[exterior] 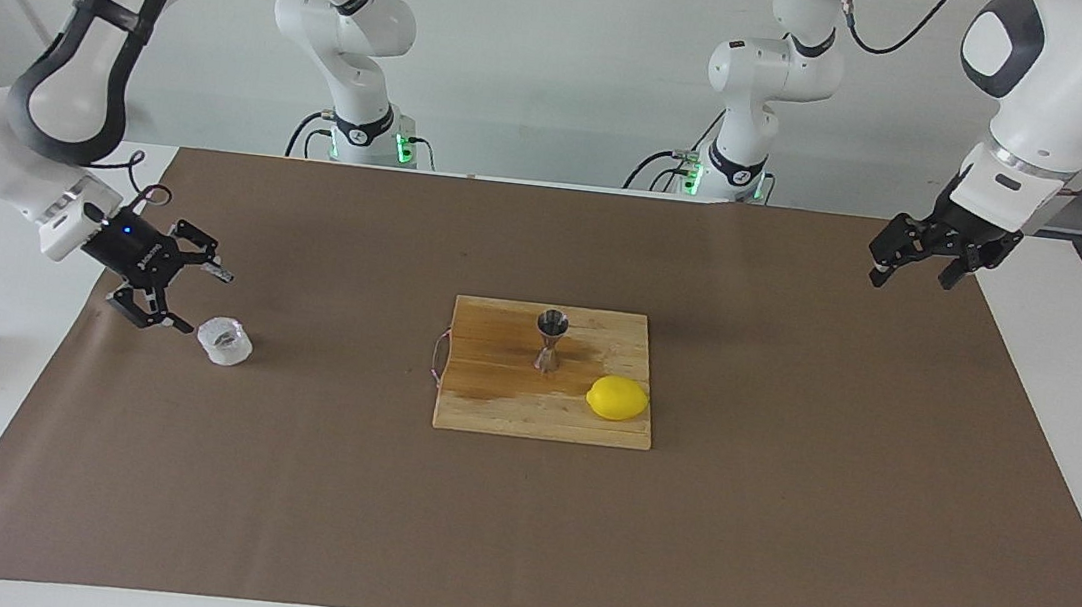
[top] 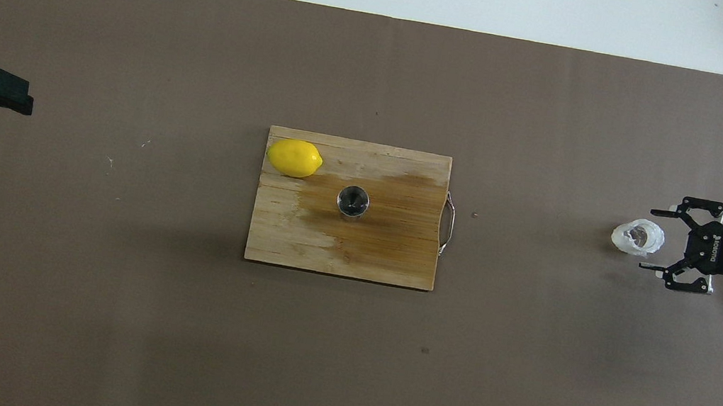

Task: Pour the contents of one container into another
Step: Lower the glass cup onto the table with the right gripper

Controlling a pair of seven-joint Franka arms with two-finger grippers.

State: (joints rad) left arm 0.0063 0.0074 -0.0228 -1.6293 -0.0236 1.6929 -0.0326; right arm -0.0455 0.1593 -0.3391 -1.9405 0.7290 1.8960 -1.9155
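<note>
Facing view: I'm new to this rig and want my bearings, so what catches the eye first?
The bright yellow lemon on the wooden cutting board mid-table, beside the upright steel jigger on a dark wet patch. Toward the right arm's end, the small translucent cup stands on the brown paper, the open right gripper just clear of it. The left gripper waits, raised over its own end.
</note>
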